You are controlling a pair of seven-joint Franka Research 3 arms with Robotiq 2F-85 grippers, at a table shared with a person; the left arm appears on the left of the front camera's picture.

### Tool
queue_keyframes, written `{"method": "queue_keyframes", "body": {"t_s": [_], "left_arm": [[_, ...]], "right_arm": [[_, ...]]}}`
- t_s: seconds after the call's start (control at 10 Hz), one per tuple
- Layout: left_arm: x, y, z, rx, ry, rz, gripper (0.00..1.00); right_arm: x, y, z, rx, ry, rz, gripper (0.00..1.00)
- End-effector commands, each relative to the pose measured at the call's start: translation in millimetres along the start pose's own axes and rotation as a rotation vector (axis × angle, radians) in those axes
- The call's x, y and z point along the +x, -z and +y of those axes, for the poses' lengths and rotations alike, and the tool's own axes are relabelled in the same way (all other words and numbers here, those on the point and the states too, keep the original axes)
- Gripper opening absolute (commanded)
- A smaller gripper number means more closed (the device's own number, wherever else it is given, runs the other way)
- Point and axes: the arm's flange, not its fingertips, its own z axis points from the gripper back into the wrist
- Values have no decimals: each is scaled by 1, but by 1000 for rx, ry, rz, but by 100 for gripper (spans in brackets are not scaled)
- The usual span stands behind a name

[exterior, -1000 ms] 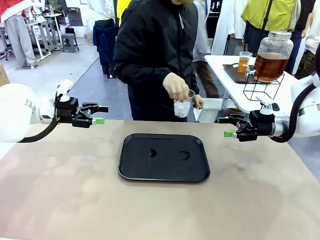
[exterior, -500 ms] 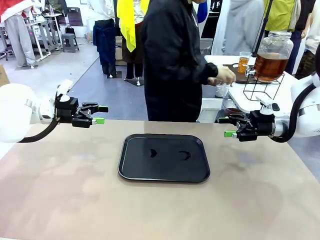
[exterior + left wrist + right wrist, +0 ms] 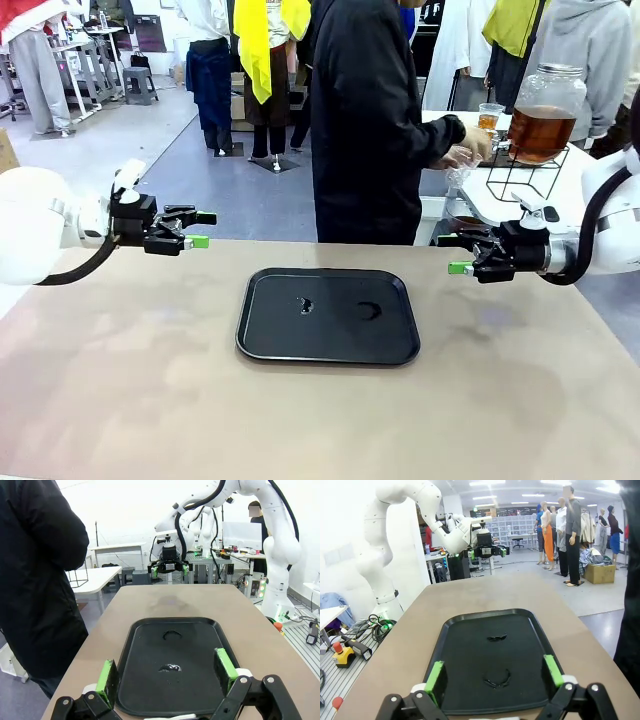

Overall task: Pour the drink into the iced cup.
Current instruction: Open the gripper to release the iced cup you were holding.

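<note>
Nearest you, the black tray [image 3: 328,315] lies in the middle of the tan surface [image 3: 150,400], with two small wet marks on its floor. Your left hand [image 3: 203,229] hovers above the surface's left far side with its green-padded fingers spread apart and nothing between them; your right hand [image 3: 452,253] mirrors it on the right, also spread wide and holding nothing. Beyond the surface, the person in a black jacket [image 3: 375,120] has turned to the white side table [image 3: 470,190], holding the clear cup [image 3: 459,172] near the tap of the glass jar dispenser [image 3: 545,112], where the drink [image 3: 540,133] sits.
</note>
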Motion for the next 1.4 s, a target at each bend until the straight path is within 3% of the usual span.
{"method": "queue_keyframes", "body": {"t_s": [0.0, 1.3], "left_arm": [[3, 2, 0, 10, 3, -6, 100], [3, 2, 0, 10, 3, -6, 100]], "right_arm": [[4, 2, -3, 3, 7, 8, 100], [4, 2, -3, 3, 7, 8, 100]]}}
